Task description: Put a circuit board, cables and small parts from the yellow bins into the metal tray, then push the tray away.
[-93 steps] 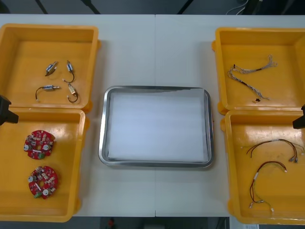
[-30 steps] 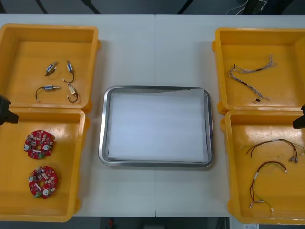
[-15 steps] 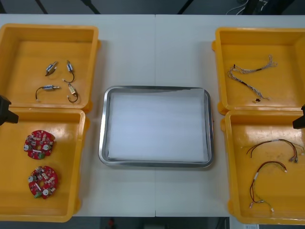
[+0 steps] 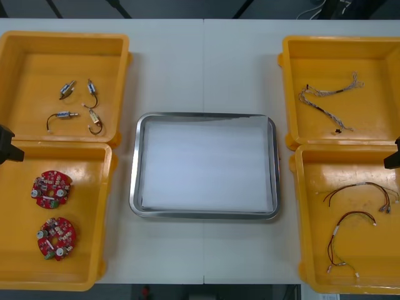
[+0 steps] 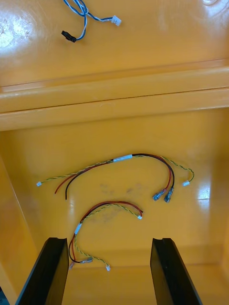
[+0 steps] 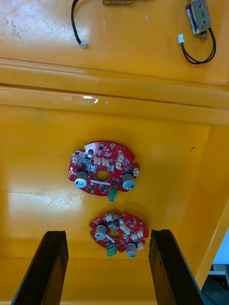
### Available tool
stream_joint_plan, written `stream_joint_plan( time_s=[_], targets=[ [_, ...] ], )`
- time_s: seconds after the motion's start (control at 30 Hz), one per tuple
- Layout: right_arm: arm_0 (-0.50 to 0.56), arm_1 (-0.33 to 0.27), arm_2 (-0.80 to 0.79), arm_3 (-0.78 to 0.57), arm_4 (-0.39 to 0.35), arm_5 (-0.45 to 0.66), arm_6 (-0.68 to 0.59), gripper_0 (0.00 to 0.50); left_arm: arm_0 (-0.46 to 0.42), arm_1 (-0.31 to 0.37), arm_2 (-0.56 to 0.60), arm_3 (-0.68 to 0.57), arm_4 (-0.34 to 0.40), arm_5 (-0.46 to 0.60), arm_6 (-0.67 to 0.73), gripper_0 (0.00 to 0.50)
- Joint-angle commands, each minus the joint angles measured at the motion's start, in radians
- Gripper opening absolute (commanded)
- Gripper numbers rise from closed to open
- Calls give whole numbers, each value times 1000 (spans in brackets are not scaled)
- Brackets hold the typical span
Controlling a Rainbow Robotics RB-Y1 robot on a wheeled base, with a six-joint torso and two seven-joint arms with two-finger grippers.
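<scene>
Our left gripper hung over the near-left yellow bin with its two black fingers standing well apart and nothing between them. Straight ahead of those fingers lay the two round red circuit boards. The closer board sat in line with the gap between the fingers and a little toward one of them, and the other lay just beyond it. Being round, the boards offered no long axis to line up with, so we judged a straight descent onto the closer one would serve. Past the bin's wall, the small metal parts rested in the far-left bin.

Our right gripper was likewise spread wide and empty, over the near-right bin. Two red and yellow cables lay ahead of it in shallow arcs whose length ran across the line of its fingers. The twisted blue and white cable lay in the bin beyond.

The metal tray sat between the two pairs of bins, white inside and holding nothing. The left arm was plainly nearer to the boards and parts, the right to the cables; we took a board to be the first pick.

We could read no brand, label or lettering on the boards, bins or tray.
</scene>
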Motion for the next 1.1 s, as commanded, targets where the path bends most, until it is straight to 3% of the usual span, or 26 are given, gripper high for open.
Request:
stream_joint_plan(
  time_s=[0.03, 0.5, 0.6, 0.63, 1.1],
  targets=[
    [7, 6, -25, -22, 7, -5, -28, 500, 0, 48, 35, -3, 5, -7, 77, 500],
    [45, 14, 12, 9, 6, -5, -37, 500, 0, 48, 35, -3, 5, -7, 77, 500],
    [37, -9, 29, 15, 7, -31, -94, 500, 0, 48, 35, -3, 5, -7, 77, 500],
    [37, -15, 32, 15, 7, -41, -121, 500, 31, 31, 2, -1, 9, 72, -6, 500],
    [37, -17, 55, 15, 92, -82, -488, 500, 38, 26, -1, 22, 7, 42, -8, 500]
  ],
)
